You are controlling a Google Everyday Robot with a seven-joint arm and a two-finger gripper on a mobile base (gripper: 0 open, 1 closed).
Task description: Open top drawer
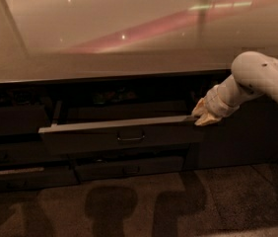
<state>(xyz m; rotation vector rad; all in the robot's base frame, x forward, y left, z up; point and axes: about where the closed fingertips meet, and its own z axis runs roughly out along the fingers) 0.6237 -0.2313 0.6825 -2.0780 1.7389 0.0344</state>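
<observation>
Here, pincer [204, 116] meets top drawer [119, 135] (right end).

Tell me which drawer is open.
The top drawer, the widest one: its front juts forward, showing its pale top edge, with the gripper at its right end. The drawer below sits shut.

My gripper [204, 116], at 3 o'clock at the end of the top drawer [94, 141], looks pale and matt; my arm [264, 75] is smooth cream plastic. The drawer front is matt dark grey, its handle [130, 138] faintly metallic. The countertop [129, 38] at 12 o'clock is glossy and mirror-smooth; the floor [218, 201] at 6 o'clock is rough and speckled.
</observation>
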